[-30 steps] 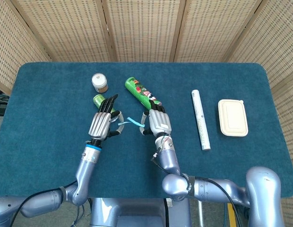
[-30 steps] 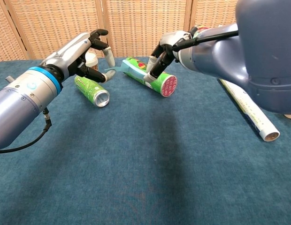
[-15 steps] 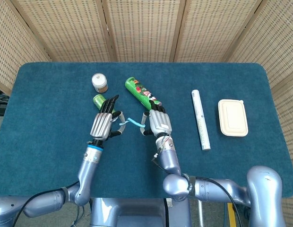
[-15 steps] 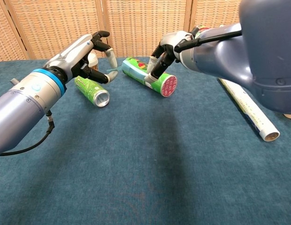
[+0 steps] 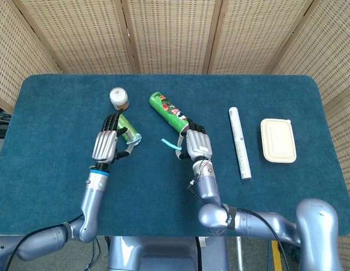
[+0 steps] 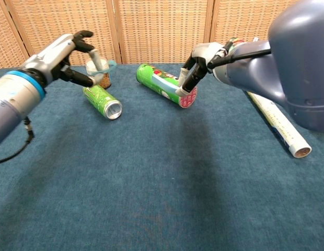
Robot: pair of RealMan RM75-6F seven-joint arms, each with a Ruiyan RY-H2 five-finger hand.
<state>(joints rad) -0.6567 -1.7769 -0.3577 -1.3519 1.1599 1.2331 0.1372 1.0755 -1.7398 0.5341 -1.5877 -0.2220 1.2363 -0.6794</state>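
Note:
My left hand (image 5: 106,144) (image 6: 68,55) hovers over the lying green can (image 5: 125,125) (image 6: 102,100). It pinches a small pale blue piece (image 5: 135,137) (image 6: 110,65) at its thumb. My right hand (image 5: 197,145) (image 6: 201,60) is at the near end of the green chip tube (image 5: 168,112) (image 6: 164,83). A pale blue strip (image 5: 170,143) sticks out to the left from its fingers. The two hands are well apart, with bare cloth between them.
A small white-lidded jar (image 5: 118,97) (image 6: 97,70) stands behind the can. A long white roll (image 5: 239,142) (image 6: 279,123) lies to the right, and a beige lidded box (image 5: 278,140) beyond it. A blue cloth (image 5: 62,113) covers the table, with wicker screens behind.
The hands have drawn apart: the left moved left over the can, the right shifted slightly right. The blue strip that spanned between them now shows as separate pieces at each hand.

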